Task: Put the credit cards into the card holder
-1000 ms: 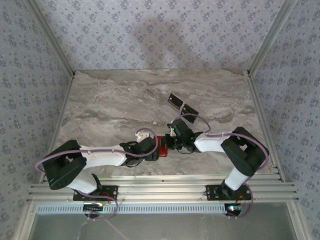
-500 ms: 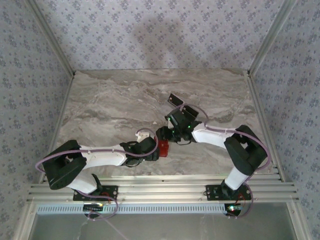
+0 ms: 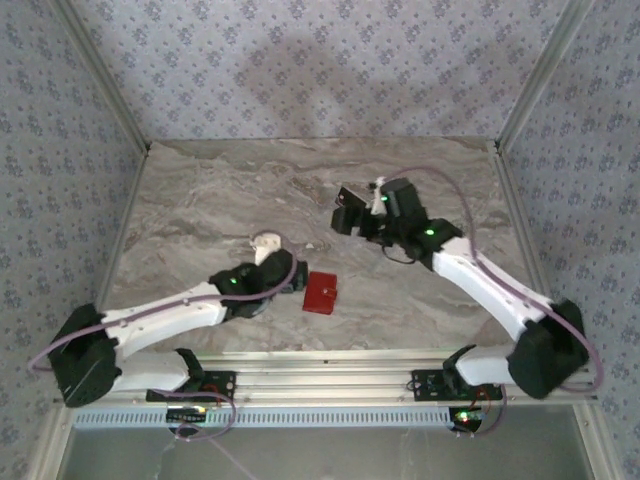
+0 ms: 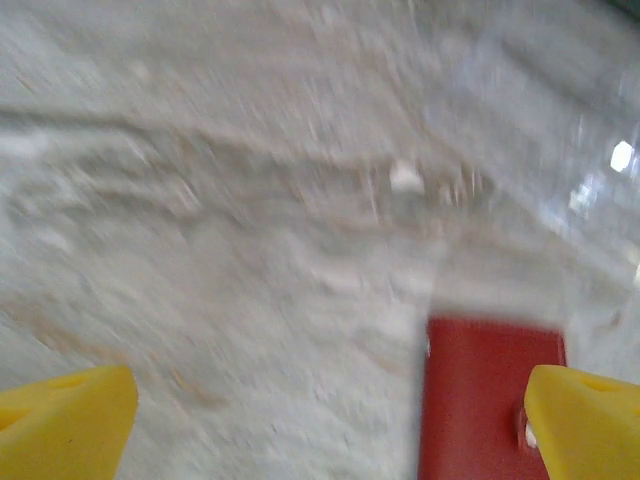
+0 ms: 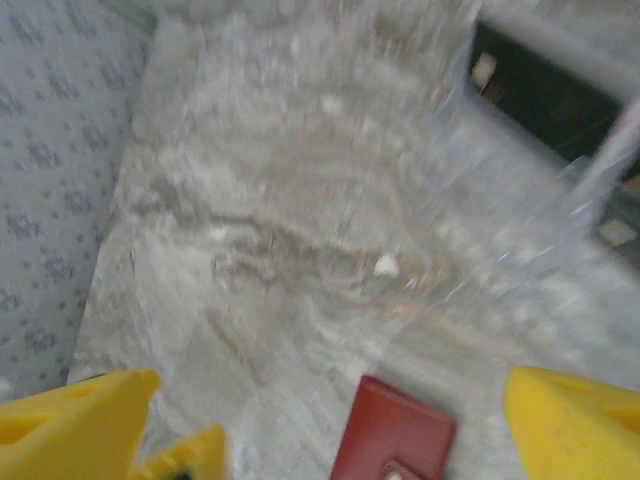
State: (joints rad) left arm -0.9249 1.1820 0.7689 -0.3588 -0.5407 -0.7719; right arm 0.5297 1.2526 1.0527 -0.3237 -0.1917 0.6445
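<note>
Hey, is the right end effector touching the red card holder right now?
Apart. The top external view shows bare table between the right end effector and the card holder.

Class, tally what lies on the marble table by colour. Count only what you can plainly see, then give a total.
Red: 1, the card holder
Black: 2, the credit cards
Total: 3
</note>
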